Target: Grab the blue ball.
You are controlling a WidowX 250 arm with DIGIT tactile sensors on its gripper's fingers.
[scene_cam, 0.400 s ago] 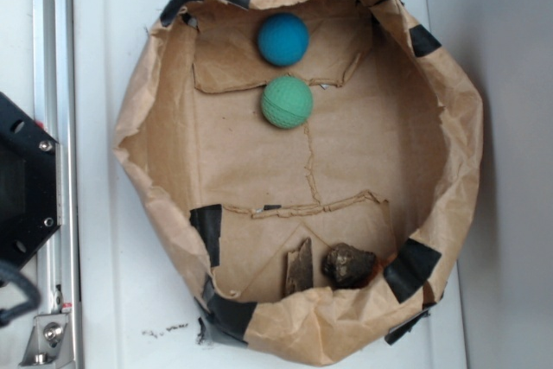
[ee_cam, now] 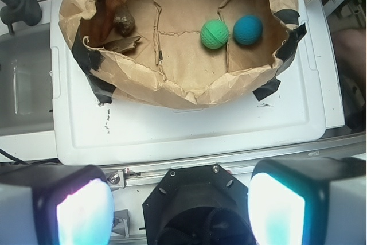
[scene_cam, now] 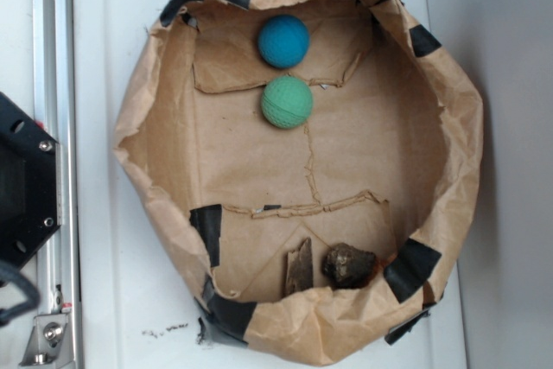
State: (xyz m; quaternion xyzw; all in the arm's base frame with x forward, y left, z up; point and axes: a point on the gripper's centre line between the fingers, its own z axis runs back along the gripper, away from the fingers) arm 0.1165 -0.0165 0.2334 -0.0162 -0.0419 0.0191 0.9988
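Note:
The smooth blue ball (scene_cam: 283, 41) lies at the top of the brown paper basin (scene_cam: 160, 131), just above the ribbed green ball (scene_cam: 287, 102). In the wrist view the blue ball (ee_cam: 248, 30) sits right of the green ball (ee_cam: 214, 34), far ahead. My gripper (ee_cam: 180, 210) hangs open high over the robot's black base, well short of the basin, with nothing between its pads (ee_cam: 85, 213). The gripper does not show in the exterior view.
The basin stands on a white tray (scene_cam: 108, 283). A dark lump (scene_cam: 348, 264) and a bark-like strip (scene_cam: 299, 267) lie at the basin's lower edge. Black tape patches (scene_cam: 206, 231) mark the paper wall. The black robot base (scene_cam: 22, 183) and a metal rail (scene_cam: 56, 58) are at left.

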